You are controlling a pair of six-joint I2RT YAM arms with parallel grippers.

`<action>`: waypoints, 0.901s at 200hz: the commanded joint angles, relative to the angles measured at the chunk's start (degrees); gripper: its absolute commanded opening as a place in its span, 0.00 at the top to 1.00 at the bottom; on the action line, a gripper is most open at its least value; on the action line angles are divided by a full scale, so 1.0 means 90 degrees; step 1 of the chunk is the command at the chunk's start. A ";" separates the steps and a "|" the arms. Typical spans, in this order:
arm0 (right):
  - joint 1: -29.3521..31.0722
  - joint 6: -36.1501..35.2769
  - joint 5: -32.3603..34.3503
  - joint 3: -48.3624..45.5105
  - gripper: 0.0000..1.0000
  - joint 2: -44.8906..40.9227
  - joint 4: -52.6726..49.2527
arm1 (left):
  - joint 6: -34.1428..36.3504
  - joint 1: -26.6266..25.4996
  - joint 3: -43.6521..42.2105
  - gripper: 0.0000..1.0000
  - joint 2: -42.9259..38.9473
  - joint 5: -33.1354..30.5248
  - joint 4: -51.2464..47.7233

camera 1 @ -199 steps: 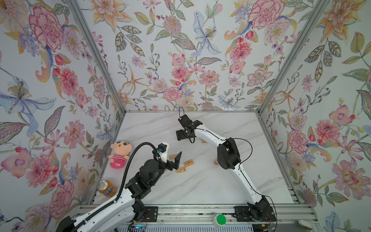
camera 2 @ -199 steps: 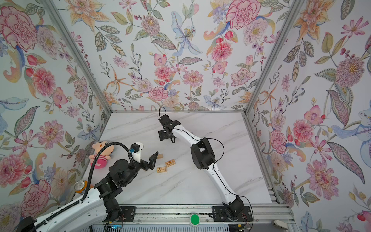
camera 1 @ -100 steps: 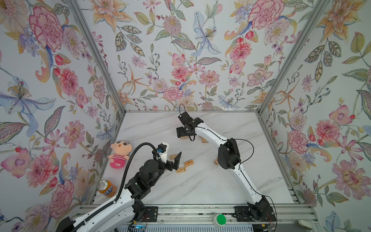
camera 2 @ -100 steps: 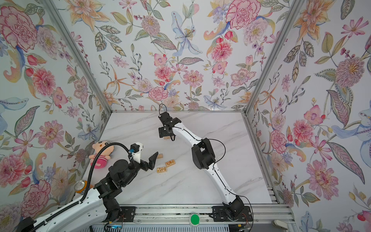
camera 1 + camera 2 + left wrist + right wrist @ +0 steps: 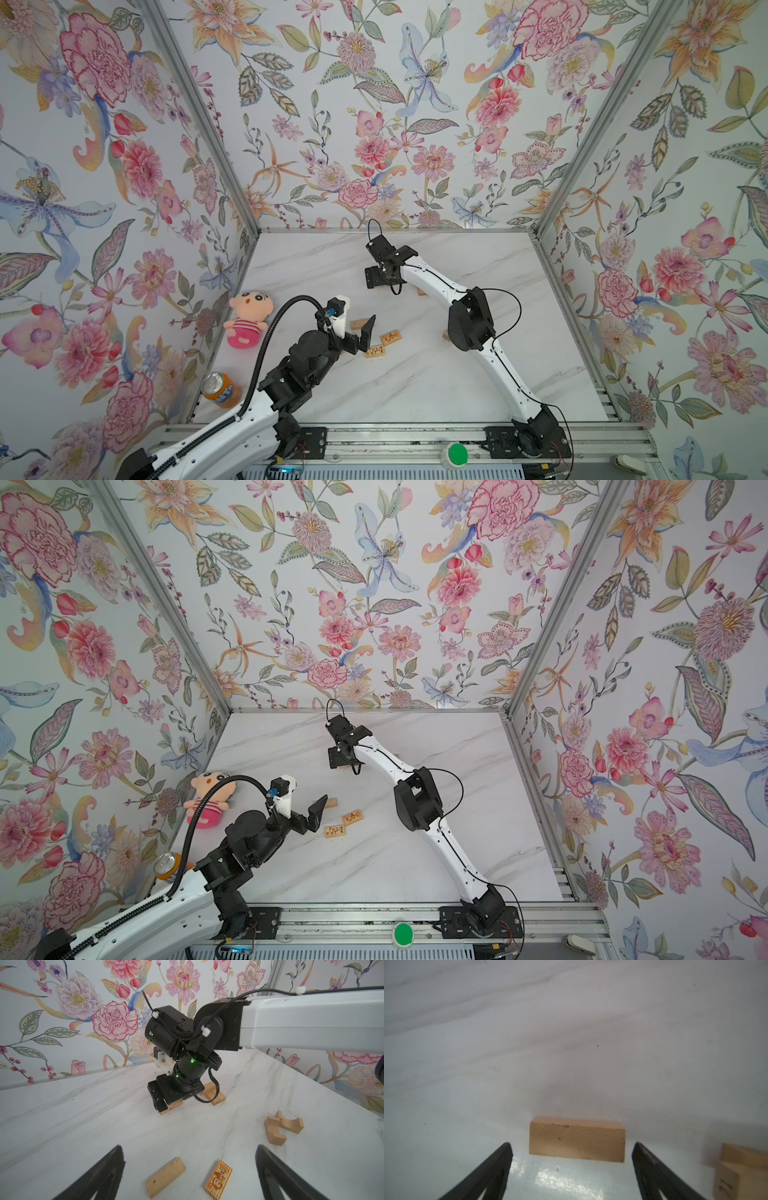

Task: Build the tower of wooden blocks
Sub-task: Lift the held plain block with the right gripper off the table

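Note:
My right gripper (image 5: 572, 1144) is open, low over the table. A plain tan wood block (image 5: 577, 1139) lies crosswise between its fingertips, with a gap on each side. In both top views this gripper (image 5: 380, 278) (image 5: 340, 760) is at the table's far middle and hides that block. A few more bars (image 5: 214, 1093) lie just beside it. My left gripper (image 5: 189, 1147) (image 5: 365, 332) is open and empty above a plain block (image 5: 165, 1177) and a printed block (image 5: 218, 1180). A second printed block (image 5: 375, 351) lies close by. No tower is in view.
Two arched wooden pieces (image 5: 282, 1126) lie right of the left gripper, by the right arm's elbow (image 5: 469, 320). A pink plush doll (image 5: 247, 318) and an orange can (image 5: 220, 388) sit along the left wall. The right forearm (image 5: 311, 1022) spans the table's middle.
The right gripper has shifted slightly around the far block. The left arm has not moved.

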 commanded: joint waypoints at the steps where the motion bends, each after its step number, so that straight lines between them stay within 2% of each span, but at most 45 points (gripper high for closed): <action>1: 0.0065 0.0158 0.0092 0.0112 0.07 0.0254 -0.0230 | -0.0024 0.0082 -0.0113 0.01 -0.0094 -0.0020 0.0018; 124: -0.0038 0.0424 0.0189 0.0189 0.09 0.0399 -0.0294 | -0.0129 0.0079 -0.0265 0.01 -0.0625 -0.0037 -0.0066; 158: -0.0045 0.0469 0.0192 0.0190 0.12 0.0428 -0.0288 | -0.0169 0.0078 -0.0285 0.01 -0.0684 -0.0070 -0.0085; 180: -0.0056 0.0464 0.0194 0.0200 0.18 0.0442 -0.0285 | -0.0177 0.0083 -0.0295 0.01 -0.0717 -0.0096 -0.0104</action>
